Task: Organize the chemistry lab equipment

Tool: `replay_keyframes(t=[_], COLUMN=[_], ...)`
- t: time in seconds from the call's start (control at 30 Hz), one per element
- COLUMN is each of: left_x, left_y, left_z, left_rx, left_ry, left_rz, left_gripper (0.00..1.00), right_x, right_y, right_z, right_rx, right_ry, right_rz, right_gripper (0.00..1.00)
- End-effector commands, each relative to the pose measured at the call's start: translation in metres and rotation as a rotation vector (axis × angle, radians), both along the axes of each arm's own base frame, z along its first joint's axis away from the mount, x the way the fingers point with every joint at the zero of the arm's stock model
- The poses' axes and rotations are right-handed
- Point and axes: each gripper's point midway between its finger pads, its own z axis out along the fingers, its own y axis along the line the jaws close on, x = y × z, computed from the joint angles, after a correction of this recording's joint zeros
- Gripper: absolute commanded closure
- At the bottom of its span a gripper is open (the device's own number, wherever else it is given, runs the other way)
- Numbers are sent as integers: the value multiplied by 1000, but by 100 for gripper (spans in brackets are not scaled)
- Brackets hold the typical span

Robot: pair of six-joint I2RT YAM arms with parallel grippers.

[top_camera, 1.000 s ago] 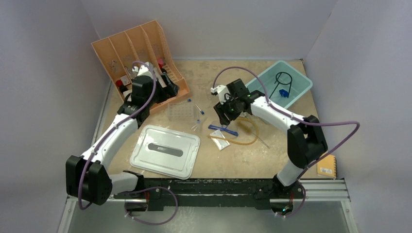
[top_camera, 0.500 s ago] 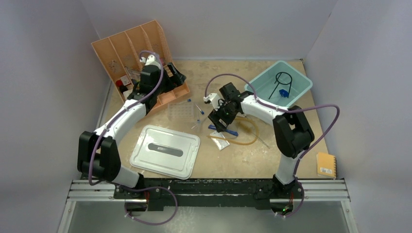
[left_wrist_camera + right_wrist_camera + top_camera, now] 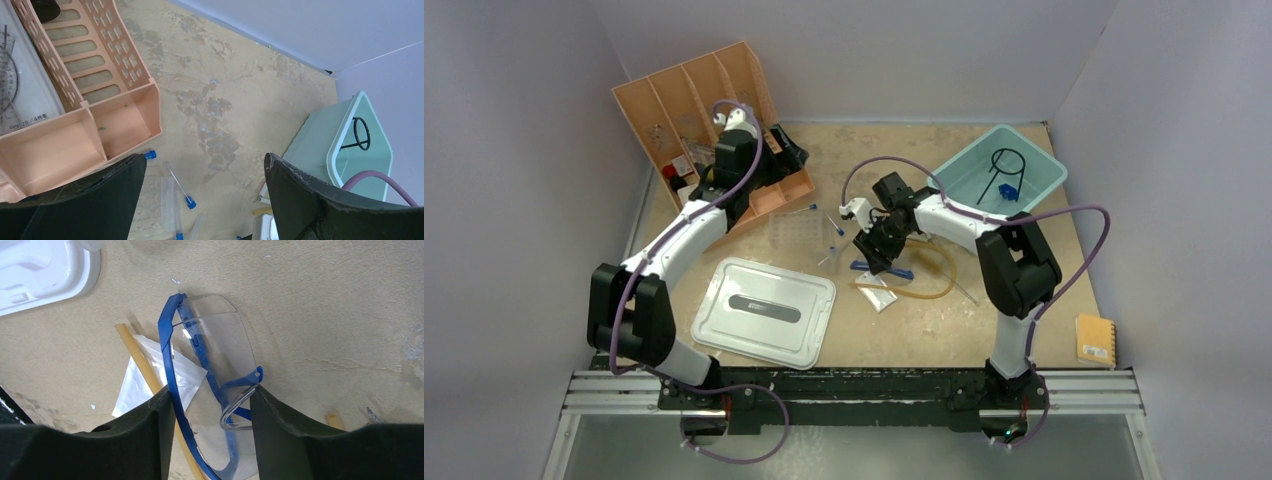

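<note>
Blue-framed clear safety glasses (image 3: 210,355) lie on the table over an amber rubber hose (image 3: 140,360) and a small clear packet (image 3: 142,380). My right gripper (image 3: 211,395) is down over them, its fingers touching the frame on both sides; in the top view it (image 3: 874,255) sits at the glasses (image 3: 886,269). My left gripper (image 3: 205,165) is open and empty, high above the organizer's end (image 3: 776,152). Below it lie the clear tube rack (image 3: 150,200) and blue-capped tubes (image 3: 180,186). A black wire ring (image 3: 1007,160) and a blue tool (image 3: 1007,191) lie in the teal bin.
The peach slotted organizer (image 3: 684,95) stands at the back left. The grey-white lid (image 3: 764,310) lies front left. The teal bin (image 3: 1044,165) is at the back right. An orange notebook (image 3: 1095,340) lies at the right front edge.
My right gripper has moved left and down onto the glasses. My left arm has swung back and right, staying level over the organizer's end.
</note>
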Motion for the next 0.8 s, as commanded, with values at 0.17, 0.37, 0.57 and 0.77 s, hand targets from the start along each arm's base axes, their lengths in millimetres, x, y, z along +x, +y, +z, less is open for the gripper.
replay_keyframes(t=[0.17, 0.37, 0.57, 0.77], left_x=[3, -7, -17, -25], left_y=[-3, 2, 8, 12], left_z=[33, 32, 34, 34], left_rx=[-29, -25, -23, -15], left_ry=[-97, -95, -98, -101], left_rz=[-9, 3, 15, 27], left_gripper=[13, 13, 13, 13], right_x=[7, 12, 31, 56], right_y=[11, 14, 9, -7], right_z=[37, 65, 99, 149], right_rx=[74, 125, 194, 332], right_ry=[-70, -124, -217, -313], right_rz=[12, -44, -148, -329], right_gripper=[59, 59, 58, 58])
